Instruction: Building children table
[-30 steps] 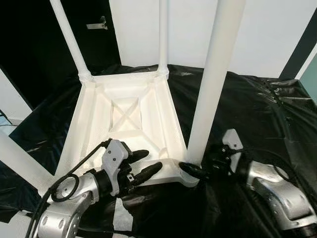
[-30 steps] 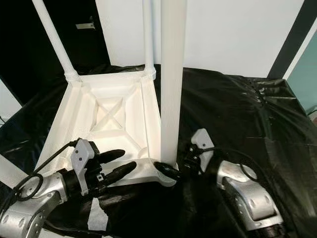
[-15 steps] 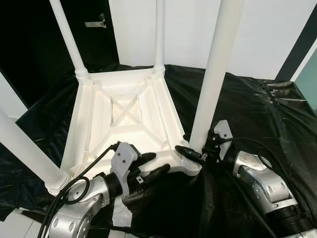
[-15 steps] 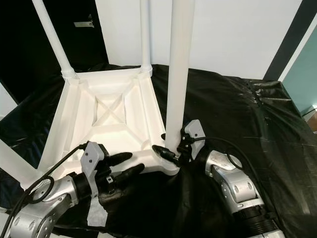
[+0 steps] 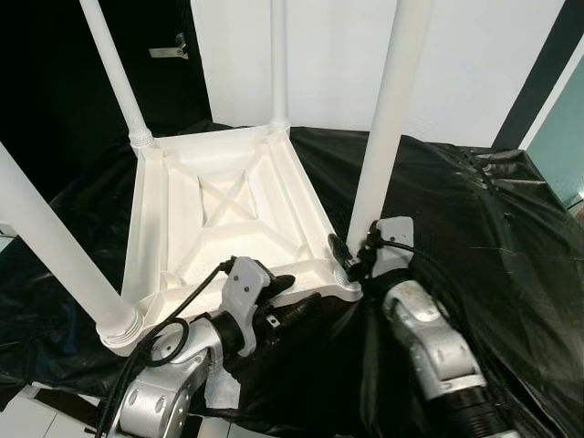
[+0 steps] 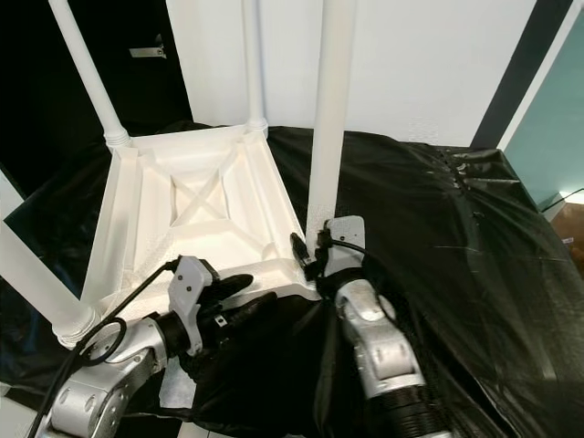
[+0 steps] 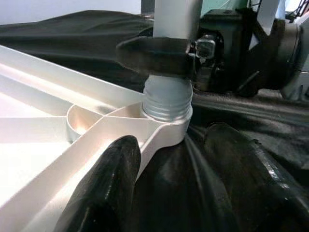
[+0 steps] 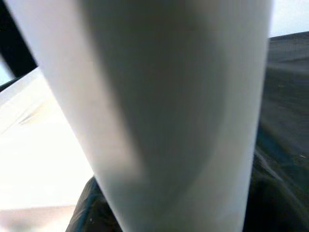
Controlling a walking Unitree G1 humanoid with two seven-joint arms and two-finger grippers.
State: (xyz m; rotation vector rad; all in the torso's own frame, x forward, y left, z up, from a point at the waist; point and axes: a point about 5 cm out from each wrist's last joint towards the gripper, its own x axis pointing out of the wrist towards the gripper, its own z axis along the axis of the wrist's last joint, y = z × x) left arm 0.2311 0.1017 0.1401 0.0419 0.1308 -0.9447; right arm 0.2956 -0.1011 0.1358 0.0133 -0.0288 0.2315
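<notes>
Nearest the camera, the left tool [image 5: 287, 299] is seen with its two black fingers spread wide, one finger lying over the near rim of the upturned white plastic children's table top [image 5: 224, 214] and the other above the black plastic sheet [image 5: 474, 228] just outside it; nothing is held. The table top lies underside up on the sheet-covered worktop, its ribbed frame exposed. Just beyond, at the near right corner, the right tool [image 5: 351, 255] is closed around the base of the near right white round plastic leg [image 5: 383, 137], directly above the threaded collar [image 7: 166, 104] that enters the corner socket. Three further white legs are stood in the other corners, the far left one [image 5: 114, 78] among them. The step in hand is judged to be the seating of this last leg. Threads are exposed at the collar, so the leg is judged not fully home; further turning is called for, with the frame steadied against rotation
</notes>
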